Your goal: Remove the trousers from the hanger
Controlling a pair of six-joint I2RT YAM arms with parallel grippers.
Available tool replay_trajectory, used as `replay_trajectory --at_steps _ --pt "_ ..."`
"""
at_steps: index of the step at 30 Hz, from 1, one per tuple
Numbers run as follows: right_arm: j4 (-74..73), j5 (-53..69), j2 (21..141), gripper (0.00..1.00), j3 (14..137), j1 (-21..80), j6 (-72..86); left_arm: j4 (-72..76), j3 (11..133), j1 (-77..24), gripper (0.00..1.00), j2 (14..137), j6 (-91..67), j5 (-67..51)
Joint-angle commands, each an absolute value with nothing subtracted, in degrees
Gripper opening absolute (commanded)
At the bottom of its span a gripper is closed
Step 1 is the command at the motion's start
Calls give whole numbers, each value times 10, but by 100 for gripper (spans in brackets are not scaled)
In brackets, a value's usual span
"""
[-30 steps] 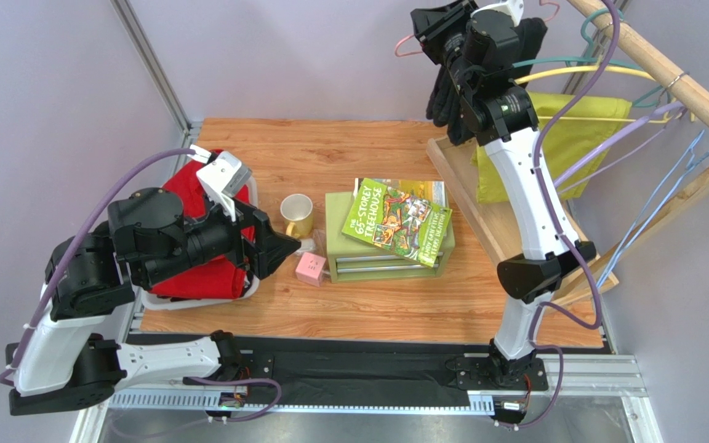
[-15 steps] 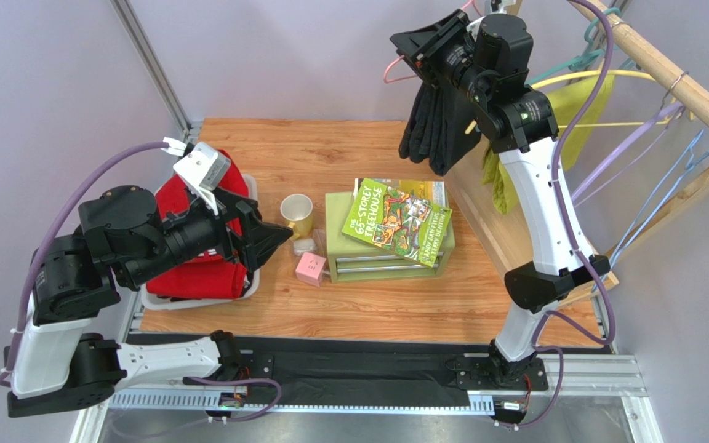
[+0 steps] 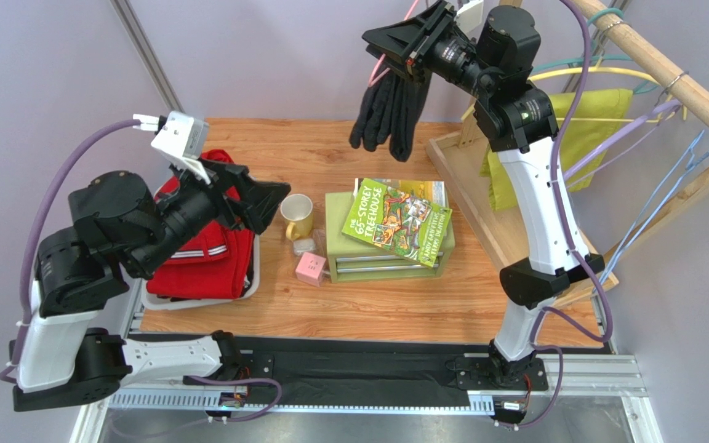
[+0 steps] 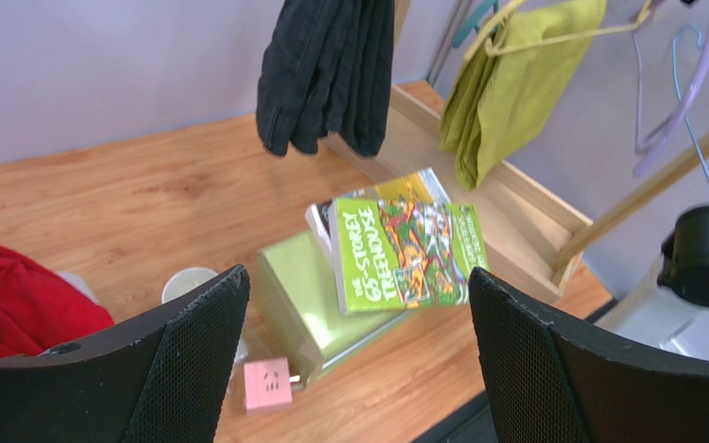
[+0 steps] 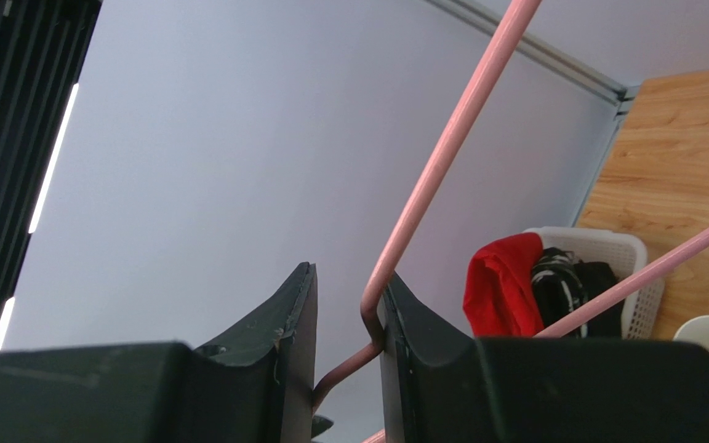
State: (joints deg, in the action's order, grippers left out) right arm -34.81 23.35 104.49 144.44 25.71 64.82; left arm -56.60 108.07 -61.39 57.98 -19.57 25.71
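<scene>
My right gripper [image 3: 395,41] is raised high at the back and shut on a pink wire hanger [image 3: 379,66]. In the right wrist view the hanger wire [image 5: 441,157] runs between the fingers [image 5: 347,314]. Black trousers [image 3: 386,106] hang folded over that hanger above the table; they also show in the left wrist view [image 4: 330,69]. Yellow-green trousers [image 3: 599,120] hang on a yellow hanger on the wooden rail. Red trousers [image 3: 206,258] and a black speckled pair [image 5: 552,277] lie in the white basket [image 3: 252,277]. My left gripper [image 3: 261,198] is open and empty above the basket's right side.
A green box [image 3: 344,249] with a bright book [image 3: 400,221] on it stands mid-table, with a yellow cup [image 3: 296,214] and pink cube [image 3: 309,268] to its left. A wooden rack [image 3: 478,212] and rail [image 3: 673,74] with several hangers fill the right side.
My right gripper has carried the pink hanger with the black trousers left, away from the rail and out over the table. My left gripper has risen and pulled back towards the basket.
</scene>
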Motion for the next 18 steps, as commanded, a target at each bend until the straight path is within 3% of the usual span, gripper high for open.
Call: replay_trajectory --at_steps 1,7,10,14,18 --pt "-206 293 975 0 1477 264 684 -477 1130 -612 93 638 -187 304" --pt "-191 344 927 0 1467 264 761 -440 1227 -612 93 729 -171 323" --pt "-195 350 892 0 1455 264 767 -400 1218 -611 93 743 -175 339" --pt "-195 369 864 0 1448 265 791 -337 1191 -611 95 754 -188 281" --pt "-204 383 832 0 1425 265 791 -336 1239 -611 95 800 -205 235"
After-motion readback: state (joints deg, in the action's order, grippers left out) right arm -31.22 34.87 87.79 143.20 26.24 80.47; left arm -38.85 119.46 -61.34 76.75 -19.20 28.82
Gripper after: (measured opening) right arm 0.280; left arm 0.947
